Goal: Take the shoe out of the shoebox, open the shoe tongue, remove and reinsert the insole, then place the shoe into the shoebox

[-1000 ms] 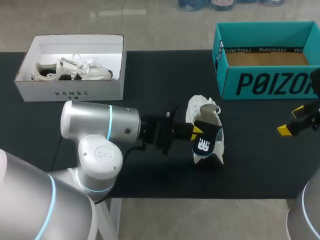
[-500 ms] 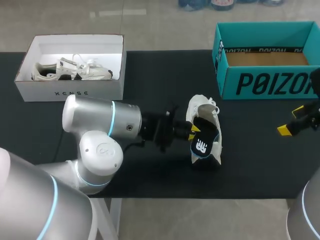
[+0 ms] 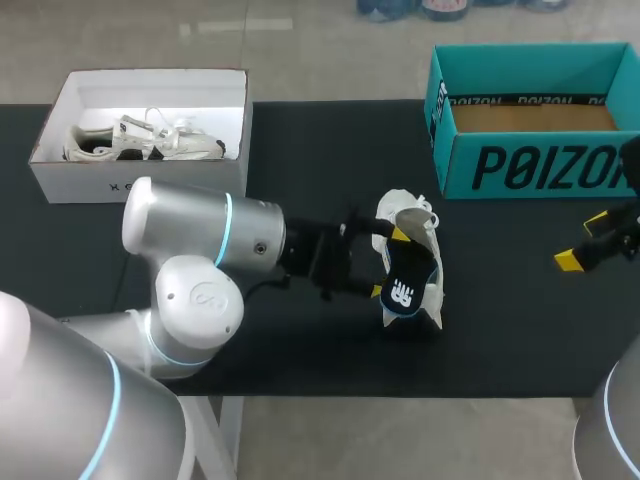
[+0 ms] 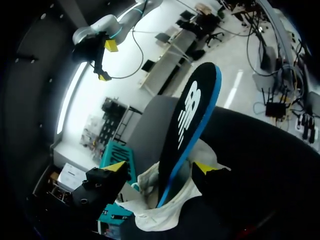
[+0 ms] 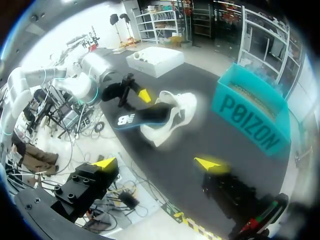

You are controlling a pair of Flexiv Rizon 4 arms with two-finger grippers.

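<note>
Left wrist view: my left gripper (image 4: 161,167) hangs unclenched, fingers (image 4: 116,169) either side of the insole (image 4: 190,120) standing half out of the white shoe (image 4: 150,210); it looks light and floppy, so I'd pinch its flat faces low down.

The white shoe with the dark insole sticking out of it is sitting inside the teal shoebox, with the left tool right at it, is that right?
Not quite. The white shoe is not inside the teal shoebox; it sits on the black table, outside the box, as the head view shows. The rest holds: the dark insole sticks out of it, and the left tool is right at it.
</note>
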